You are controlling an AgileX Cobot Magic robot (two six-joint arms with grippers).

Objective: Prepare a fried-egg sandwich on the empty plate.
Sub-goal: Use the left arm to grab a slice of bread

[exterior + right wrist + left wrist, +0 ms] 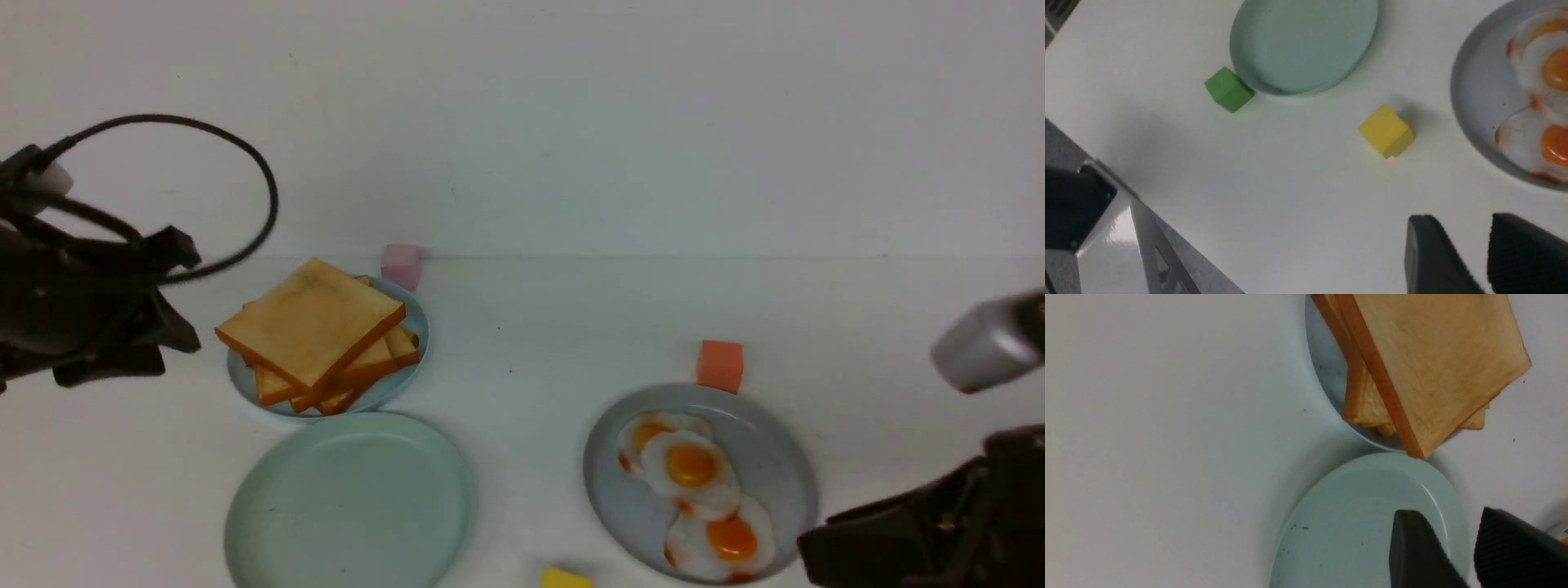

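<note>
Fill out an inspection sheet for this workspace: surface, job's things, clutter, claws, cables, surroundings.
Surface: white table, a few dark specks.
Job's things: mint plate empty, no sandwich yet; toast stacked on blue plate; three eggs overlapping on grey plate.
Clutter: pink cube behind the toast; orange cube behind the grey plate; yellow cube between mint and grey plates, nearer the robot; green cube by the mint plate's rim.
Claws: left claw open, empty; right claw open, empty.
Cables: black cable looping off the left arm, in the air.
Surroundings: white wall; metal frame at the table's edge.
</note>
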